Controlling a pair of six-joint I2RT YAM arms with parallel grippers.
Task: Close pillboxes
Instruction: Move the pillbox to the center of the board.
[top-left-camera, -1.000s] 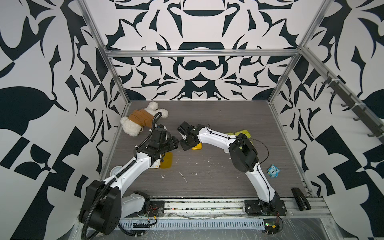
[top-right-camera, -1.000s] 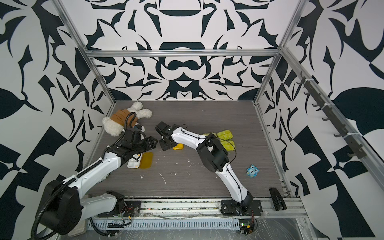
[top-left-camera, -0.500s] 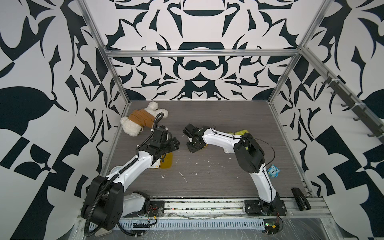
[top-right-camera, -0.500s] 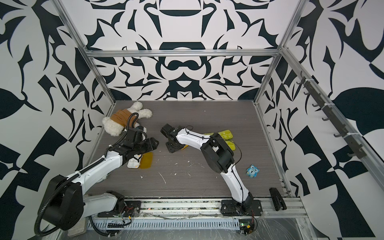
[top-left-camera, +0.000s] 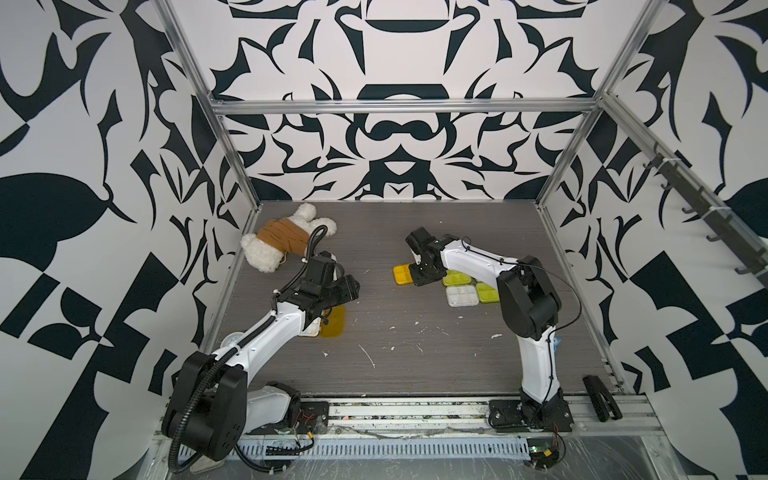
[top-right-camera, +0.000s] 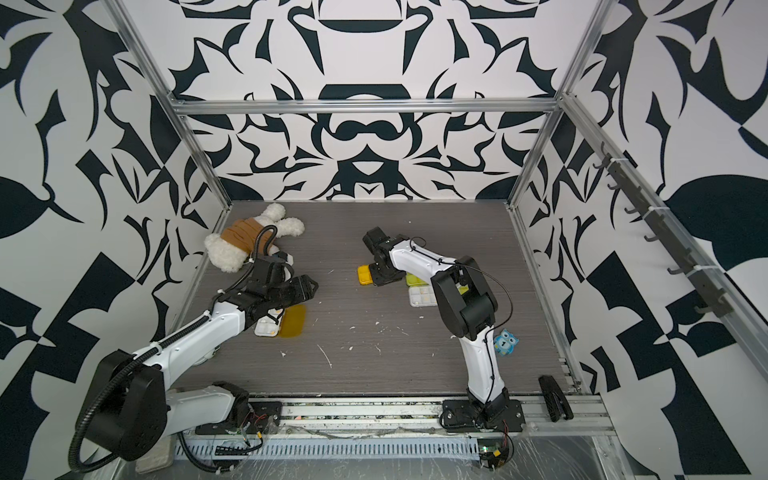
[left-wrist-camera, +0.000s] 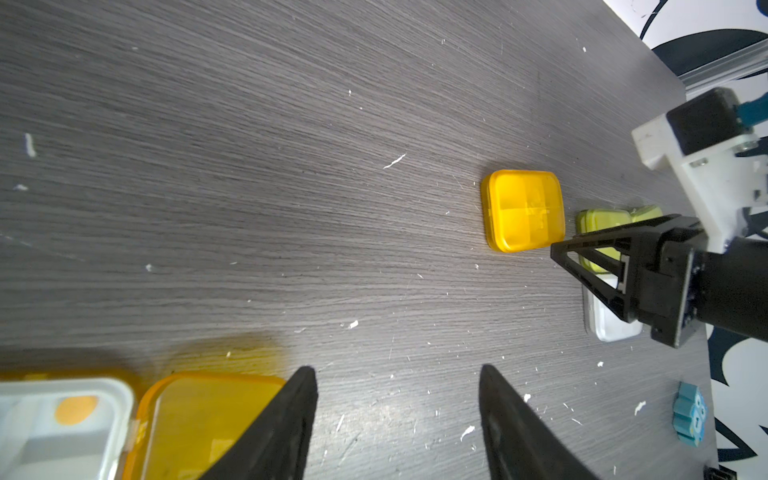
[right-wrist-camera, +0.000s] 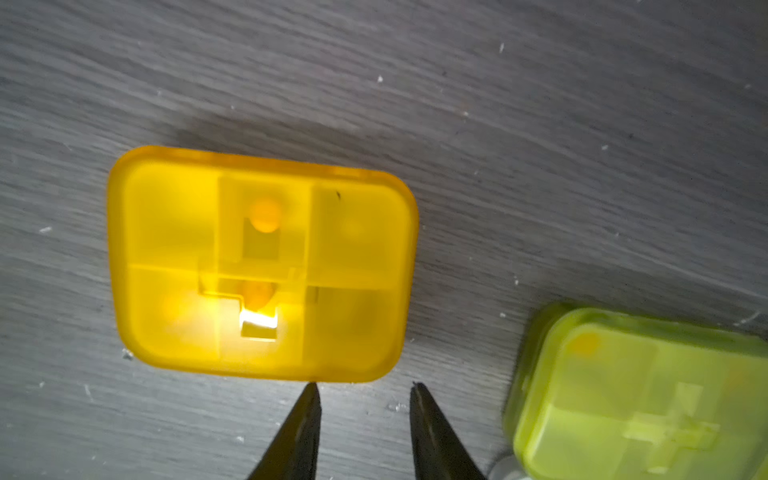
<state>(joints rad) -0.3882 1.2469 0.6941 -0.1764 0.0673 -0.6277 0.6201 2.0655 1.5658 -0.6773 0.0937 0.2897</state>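
A closed amber pillbox (top-left-camera: 402, 275) (top-right-camera: 364, 275) (right-wrist-camera: 262, 266) lies mid-table. My right gripper (right-wrist-camera: 365, 386) (top-left-camera: 419, 275) is just beside it, open a little with nothing between its fingers; one fingertip sits at the box's edge. Three yellow-green pillboxes (top-left-camera: 457, 277) (right-wrist-camera: 640, 395) and a clear one (top-left-camera: 461, 297) lie shut under the right arm. By the left arm lies an open amber pillbox with a white tray (left-wrist-camera: 62, 419) (top-right-camera: 266, 328) and a flat lid (left-wrist-camera: 195, 419) (top-left-camera: 334, 322). My left gripper (left-wrist-camera: 397, 370) (top-left-camera: 349, 286) hovers open beside that lid.
A plush toy (top-left-camera: 286, 239) lies at the back left. A blue owl toy (top-right-camera: 505, 341) (left-wrist-camera: 690, 413) stands behind the right arm's base link. A black object (top-left-camera: 600, 397) rests at the front right corner. White scraps (top-left-camera: 368, 356) dot the grey table.
My right gripper has moved to the right, towards the yellow-green boxes, and the closed amber pillbox has shifted that way with it. The left arm has barely moved.
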